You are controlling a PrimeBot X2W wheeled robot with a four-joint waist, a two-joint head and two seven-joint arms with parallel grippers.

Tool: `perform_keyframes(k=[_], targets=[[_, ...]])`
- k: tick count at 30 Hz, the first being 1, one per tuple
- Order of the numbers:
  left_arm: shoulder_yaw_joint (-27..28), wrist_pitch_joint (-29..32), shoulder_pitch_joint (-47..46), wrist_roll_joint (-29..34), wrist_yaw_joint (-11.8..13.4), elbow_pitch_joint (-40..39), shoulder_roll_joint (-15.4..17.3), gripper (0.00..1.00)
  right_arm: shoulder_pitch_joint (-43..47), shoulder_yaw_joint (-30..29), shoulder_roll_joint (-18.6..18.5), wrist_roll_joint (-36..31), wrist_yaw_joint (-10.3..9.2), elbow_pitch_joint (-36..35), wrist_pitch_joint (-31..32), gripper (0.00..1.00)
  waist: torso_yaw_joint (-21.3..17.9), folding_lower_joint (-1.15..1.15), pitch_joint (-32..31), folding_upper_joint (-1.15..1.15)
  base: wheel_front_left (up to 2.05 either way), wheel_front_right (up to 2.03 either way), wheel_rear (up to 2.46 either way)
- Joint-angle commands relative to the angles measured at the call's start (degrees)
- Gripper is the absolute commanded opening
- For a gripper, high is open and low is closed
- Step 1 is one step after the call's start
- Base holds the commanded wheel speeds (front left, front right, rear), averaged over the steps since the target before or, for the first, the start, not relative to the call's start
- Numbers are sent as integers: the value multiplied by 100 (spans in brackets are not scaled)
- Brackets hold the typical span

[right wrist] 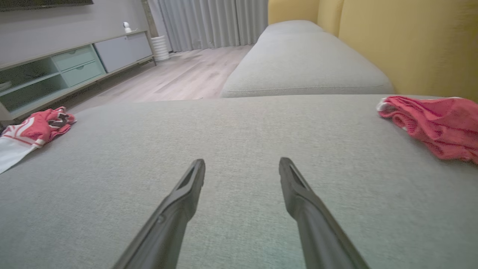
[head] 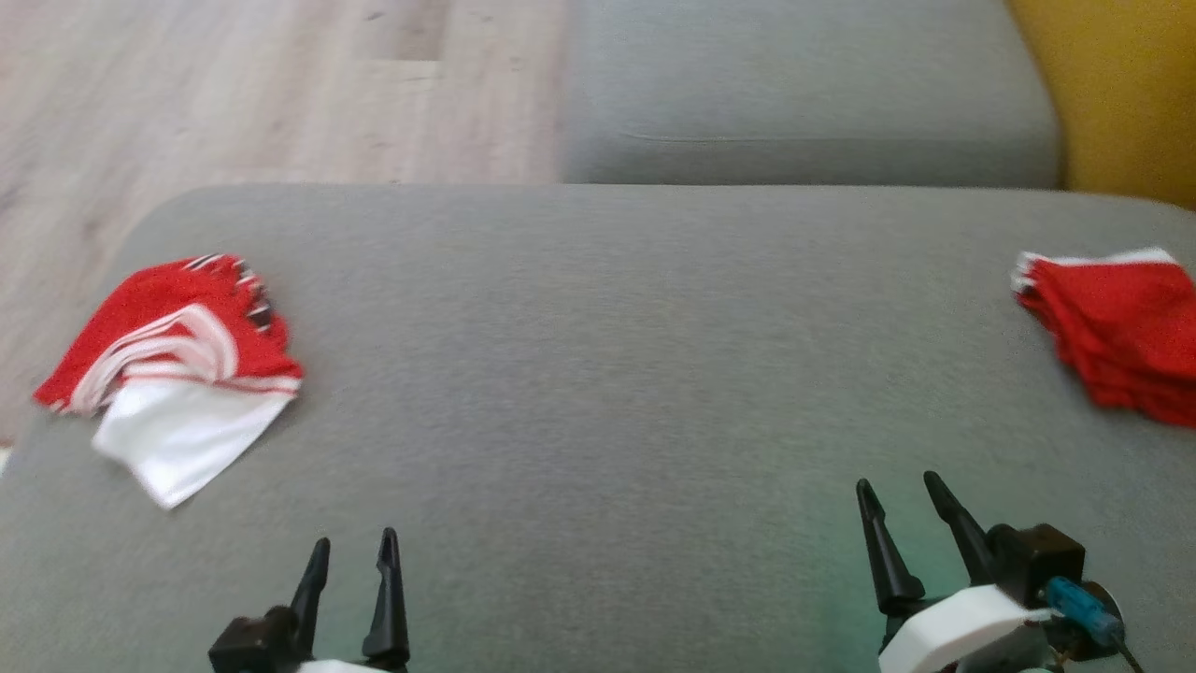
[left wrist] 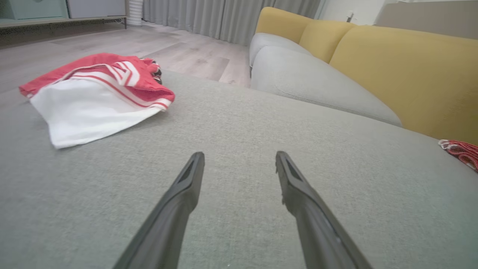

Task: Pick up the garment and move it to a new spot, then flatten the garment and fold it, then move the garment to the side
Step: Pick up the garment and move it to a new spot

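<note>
Both sets of jaws stand wide and hold nothing, the left jaws and right jaws poised low over the bare middle of the seat (head: 607,355); I judge that open stretch is meant as the flattening spot; the red-and-white garment (head: 177,365) lies loosely heaped at the seat's left edge, well apart from the left jaws; a red garment (head: 1117,327) sits at the far right, looking neatly stacked, as if already set aside; so I take the left heap as the one to fetch, the left jaws being nearest.
</note>
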Motion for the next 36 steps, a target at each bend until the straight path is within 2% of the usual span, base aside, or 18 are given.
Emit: perform_keyframes(k=[1,5,6,12,18,23,30,36], targets=[[205,-20,-172,31,44,-187,134,100,-188,163,-17,46,21,-215,-46,100,409,0,-36,0,0,0,0],[233,11,-159,36,74,-245,218,100,-200,249,-17,119,21,-179,-94,100,955,0,-43,0,0,0,0],[233,11,-159,36,74,-245,218,100,-200,249,-17,119,21,-179,-94,100,955,0,-43,0,0,0,0],[287,44,-87,12,139,-367,306,100,-249,354,-17,184,21,-108,-145,100,1638,0,-34,0,0,0,0],[310,61,-15,-17,182,-469,350,100,-293,407,-17,180,21,-53,-160,100,2065,0,-22,0,0,0,0],[306,61,5,-31,199,-523,361,100,-318,441,-17,169,21,-34,-153,100,2215,0,-5,0,0,0,0],[384,50,0,-85,245,-610,408,100,-369,451,-17,115,21,-68,-126,100,2205,0,65,0,0,0,0],[718,103,-411,-124,296,-921,716,100,-459,347,-17,-52,21,-237,-36,100,2052,0,262,0,0,0,0]])
